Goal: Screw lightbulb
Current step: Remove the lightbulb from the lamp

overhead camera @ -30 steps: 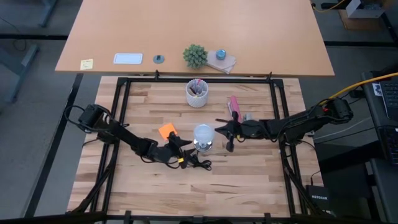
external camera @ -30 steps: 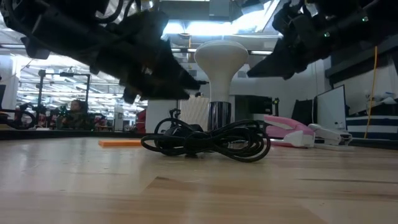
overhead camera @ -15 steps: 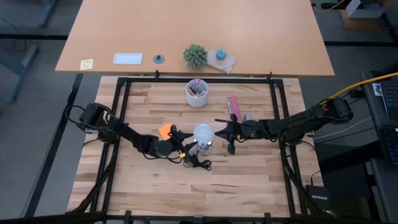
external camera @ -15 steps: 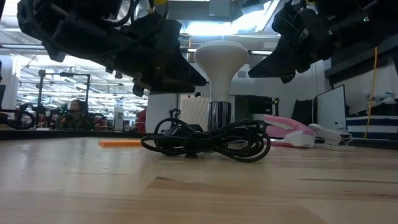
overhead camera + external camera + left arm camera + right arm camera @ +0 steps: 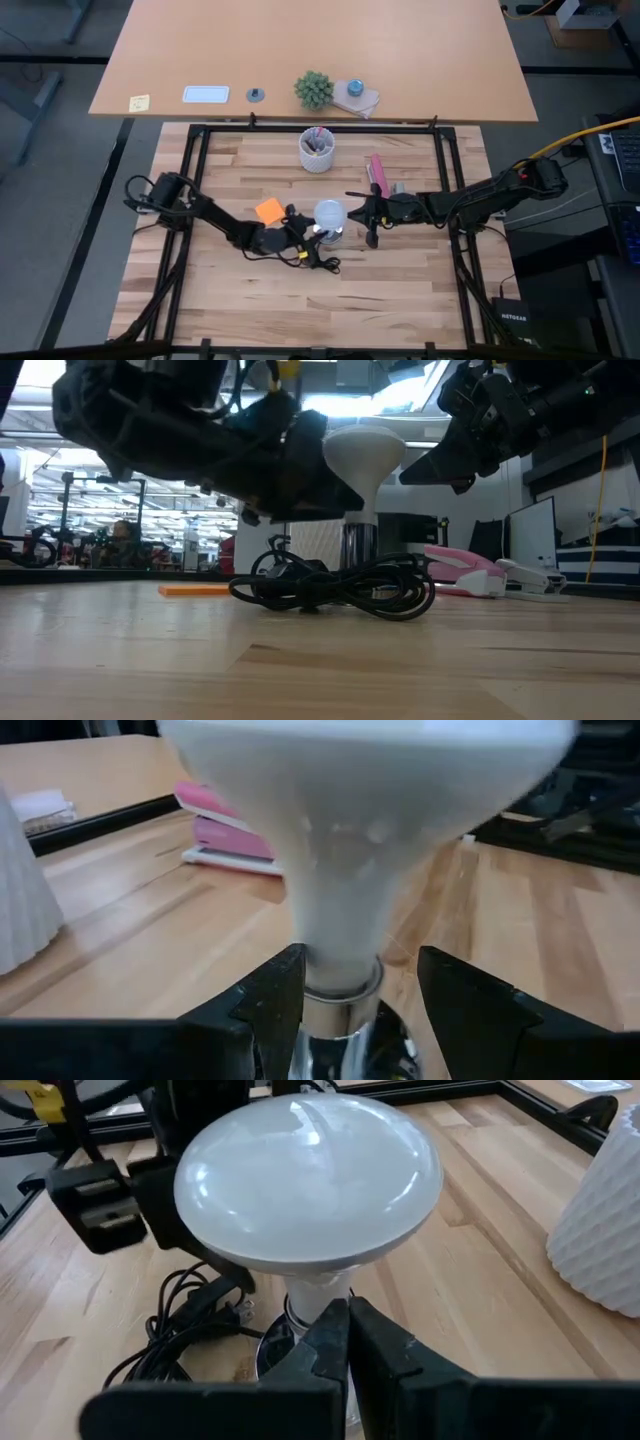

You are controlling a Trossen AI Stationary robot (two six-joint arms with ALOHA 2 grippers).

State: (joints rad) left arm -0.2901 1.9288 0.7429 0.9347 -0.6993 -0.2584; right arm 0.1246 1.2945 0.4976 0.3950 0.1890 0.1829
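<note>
Lightbulb (image 5: 328, 213) stands upright mid-table, wide end up, narrow base seated in the silvery fitting (image 5: 335, 1038), black cord (image 5: 335, 586) coiled at its 7 o'clock. Left gripper (image 5: 345, 985) is at the bulb's 9 o'clock, fingers apart on either side of the neck just above the fitting, gaps visible both sides. Right gripper (image 5: 362, 212) hovers at the bulb's 3 o'clock, just beside it, fingers together (image 5: 345, 1335). White cup of pens (image 5: 317, 149) at 12 o'clock, pink stapler (image 5: 377, 175) at 2 o'clock

One lightbulb (image 5: 327, 213), one cup (image 5: 317, 149), two arms
</note>
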